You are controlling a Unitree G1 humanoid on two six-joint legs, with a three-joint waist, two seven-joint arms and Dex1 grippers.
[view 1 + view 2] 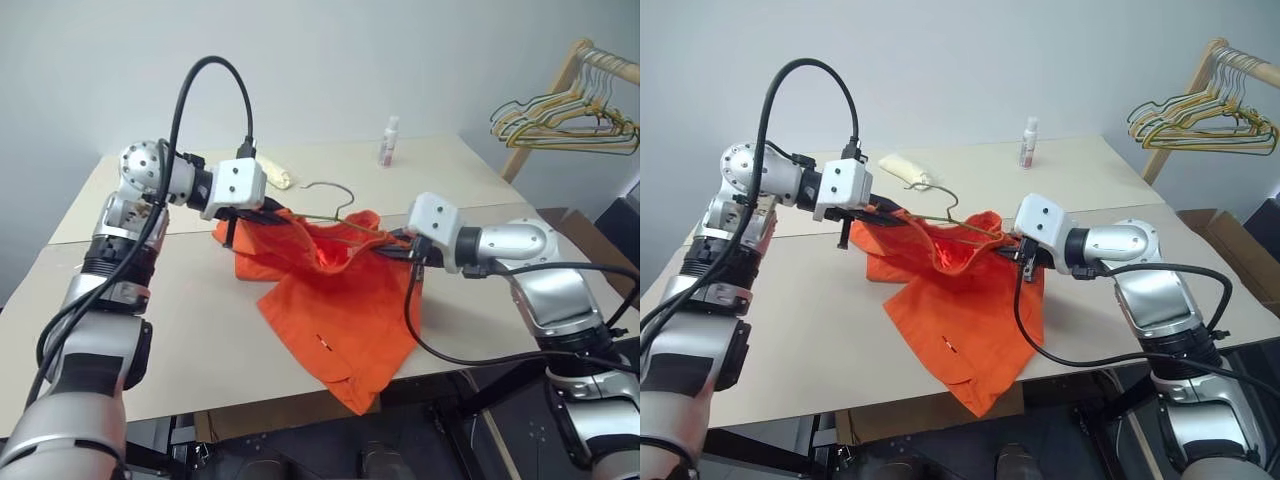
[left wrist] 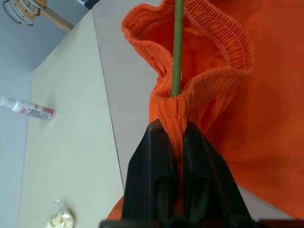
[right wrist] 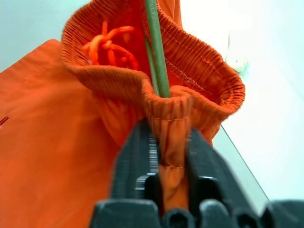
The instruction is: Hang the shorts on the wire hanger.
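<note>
I have the shorts (image 1: 340,290) lifted at the waistband between my two arms, the legs trailing down onto the counter (image 1: 190,330) and over its near edge; my left claw (image 2: 175,142) is clamped on a bunched pinch of waistband at one end, and my right claw (image 3: 167,142) is clamped on the elastic at the other, the wire hanger (image 1: 335,195) running green through the waist opening between them, its hook poking up behind the fabric.

What worries me is that each pinch looks shallow, a fold of elastic and perhaps the wire with it; I cannot tell whether the wire itself is caught in either grip; if I pull the ends apart too hard, the gathered band may slide out and drop the shorts back on the counter.

If I let go of one end before the band sits over the hanger's shoulder, I judge the weight of the hanging legs will drag that side off the wire; the hanger could also tip, since I see nothing else steadying its hook.
</note>
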